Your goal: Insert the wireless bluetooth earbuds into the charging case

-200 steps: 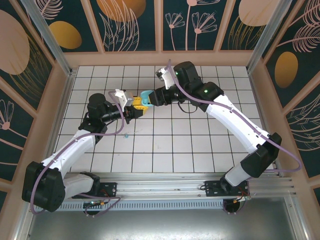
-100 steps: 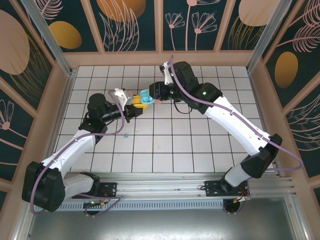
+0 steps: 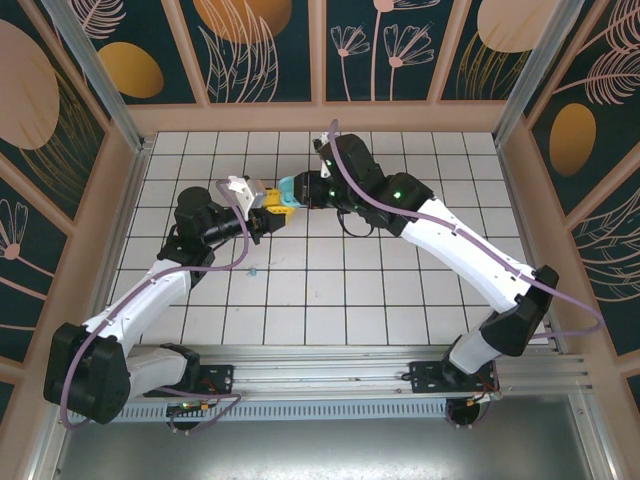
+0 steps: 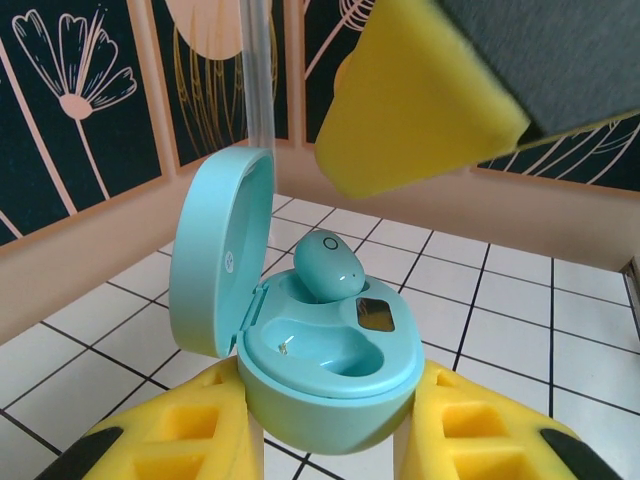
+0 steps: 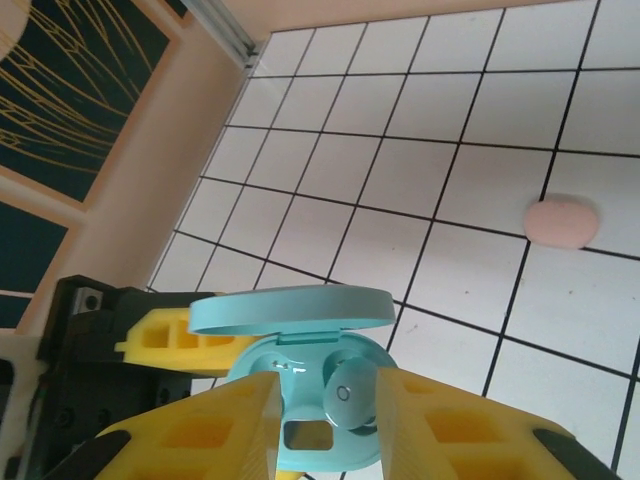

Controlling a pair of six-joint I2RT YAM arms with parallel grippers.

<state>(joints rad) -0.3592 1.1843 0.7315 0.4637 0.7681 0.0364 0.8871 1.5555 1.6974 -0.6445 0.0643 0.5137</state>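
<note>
Both arms reach inward, meeting above the surface [image 3: 400, 300]. The left tool [image 4: 330, 430] clamps the open teal case [image 4: 335, 360]. The right tool [image 5: 325, 400], partly open, hovers over it. A teal earbud [image 4: 330, 265] sits tilted in one slot.

A white tiled floor [image 3: 400, 290] with dark grid lines fills a boxed space. Pale wooden framing [image 3: 320, 117] borders it on three sides. Above that stand dark teal wall panels [image 3: 265, 50] painted with pink flowers, leaves and orange ovals. A metal rail [image 3: 330, 385] runs along the near edge.
</note>
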